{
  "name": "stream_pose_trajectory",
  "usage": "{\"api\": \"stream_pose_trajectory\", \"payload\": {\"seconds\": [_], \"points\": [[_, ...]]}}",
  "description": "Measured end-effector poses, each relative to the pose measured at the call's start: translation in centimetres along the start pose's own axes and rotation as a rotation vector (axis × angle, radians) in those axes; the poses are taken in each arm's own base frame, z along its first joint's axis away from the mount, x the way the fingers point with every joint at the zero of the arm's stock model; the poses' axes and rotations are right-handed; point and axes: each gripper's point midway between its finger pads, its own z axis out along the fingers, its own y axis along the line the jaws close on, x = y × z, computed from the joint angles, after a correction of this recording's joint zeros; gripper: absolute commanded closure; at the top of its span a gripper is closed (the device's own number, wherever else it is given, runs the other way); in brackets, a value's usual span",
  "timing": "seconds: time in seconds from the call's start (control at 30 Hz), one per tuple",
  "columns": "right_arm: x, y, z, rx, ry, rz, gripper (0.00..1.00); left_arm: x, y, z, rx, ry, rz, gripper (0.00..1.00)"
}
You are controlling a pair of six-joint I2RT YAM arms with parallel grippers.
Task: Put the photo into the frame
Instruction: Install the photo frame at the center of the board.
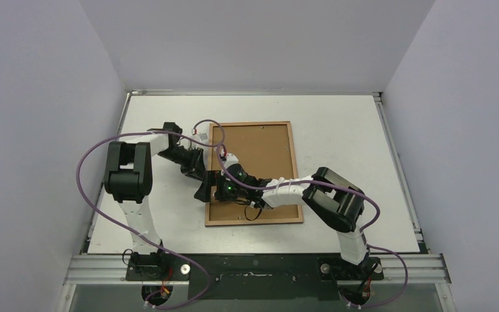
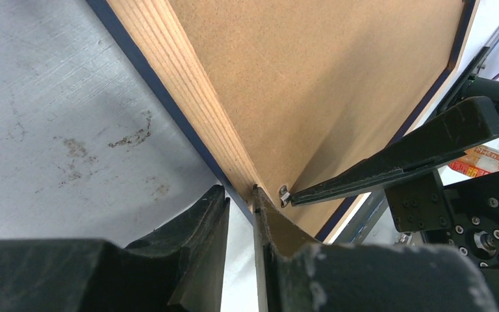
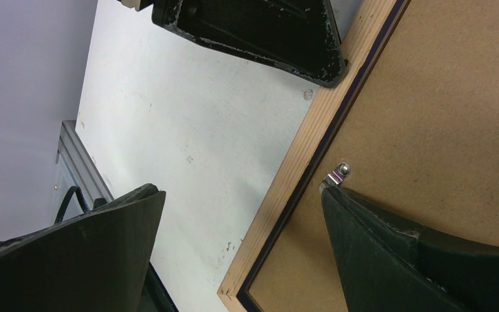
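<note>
The stiff, light frame (image 1: 294,170) lay back-up on the table (image 1: 344,130), best taken by its thin wooden edge, where the left gripper (image 2: 240,195) pinched it; the right gripper (image 3: 243,193) stood spread wide, one finger (image 3: 390,247) at a metal clip (image 3: 341,170)

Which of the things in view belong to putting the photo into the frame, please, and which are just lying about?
For the job: frame, back up; backing board in it; metal tab; left gripper clamping the frame's edge; right gripper, open at the tab. The photo is not in view.
Not for the job: table; purple cables.
</note>
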Motion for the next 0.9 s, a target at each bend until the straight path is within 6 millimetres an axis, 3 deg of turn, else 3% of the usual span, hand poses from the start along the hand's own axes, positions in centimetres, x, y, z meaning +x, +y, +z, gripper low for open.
{"api": "stream_pose_trajectory", "payload": {"seconds": [0.9], "points": [[-0.4, 0.3, 1.0, -0.004, -0.001, 0.000, 0.02, -0.3, 0.1, 0.0, 0.010, -0.005, -0.027, 0.93]]}}
